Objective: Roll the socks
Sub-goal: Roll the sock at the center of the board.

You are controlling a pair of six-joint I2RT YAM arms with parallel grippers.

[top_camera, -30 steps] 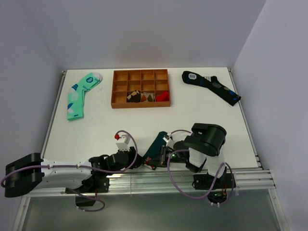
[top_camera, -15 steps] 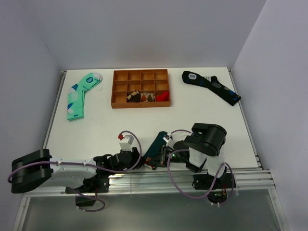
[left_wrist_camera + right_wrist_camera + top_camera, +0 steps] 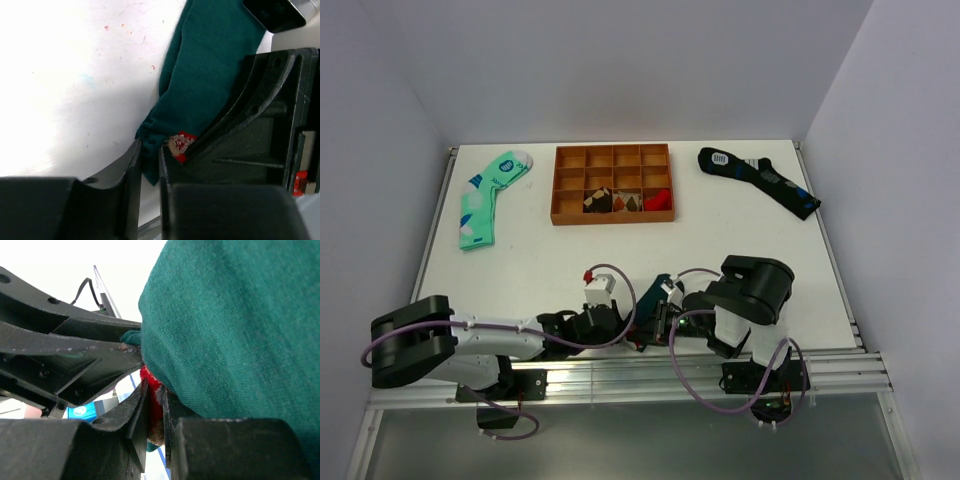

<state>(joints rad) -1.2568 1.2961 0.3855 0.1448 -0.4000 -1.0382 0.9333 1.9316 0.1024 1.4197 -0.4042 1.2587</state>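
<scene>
top external: high, behind arm bases [image 3: 765, 375], looking down over whole worktop [image 3: 740, 250], far | left wrist: close, looking down at worktop | right wrist: closest, low, nearly level | shared by all: the socks [image 3: 215, 75] at near edge

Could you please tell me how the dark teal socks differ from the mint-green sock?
The dark teal socks lie at the near edge; the mint-green sock lies far left. The dark teal socks are pinched by the left gripper and right gripper; the mint-green sock is untouched. Both rest on the table.
</scene>
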